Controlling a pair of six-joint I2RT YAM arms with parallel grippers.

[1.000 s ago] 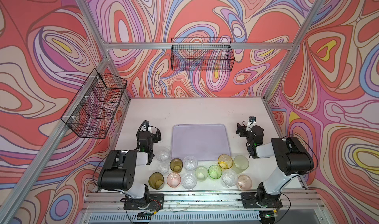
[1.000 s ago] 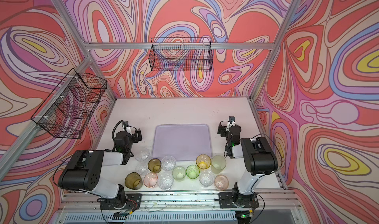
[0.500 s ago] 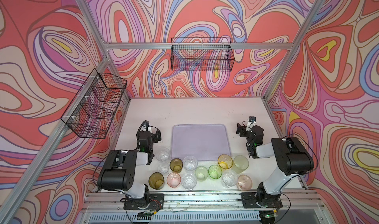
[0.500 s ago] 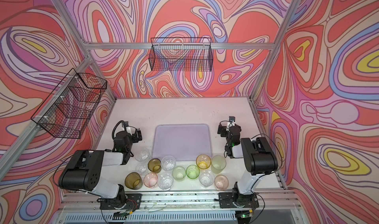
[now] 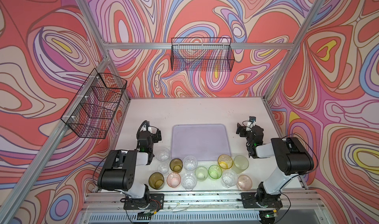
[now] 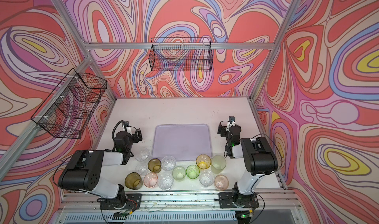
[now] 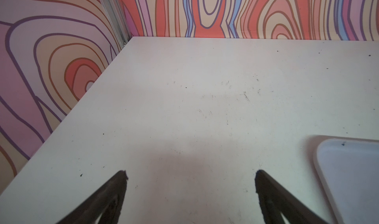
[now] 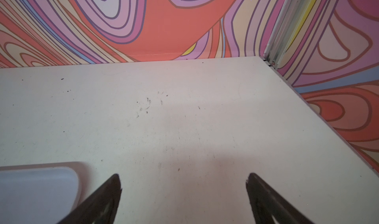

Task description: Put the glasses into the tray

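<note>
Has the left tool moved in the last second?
No. The left tool sits where it was, the same gap left of the tray, open and empty.

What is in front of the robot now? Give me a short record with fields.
tray: empty, flat on the table
glasses: about thirteen, grouped on the table at the tray's near edge
left tool: open, empty, left of the tray
right tool: open, empty, right of the tray
progress: no glass placed yet

We see a scuffed white table (image 5: pixel 194 110), back basket (image 5: pixel 202 54) & left basket (image 5: pixel 94 104), both black wire, on swirl-print walls (image 5: pixel 205 13), alu frame (image 5: pixel 196 46).
</note>
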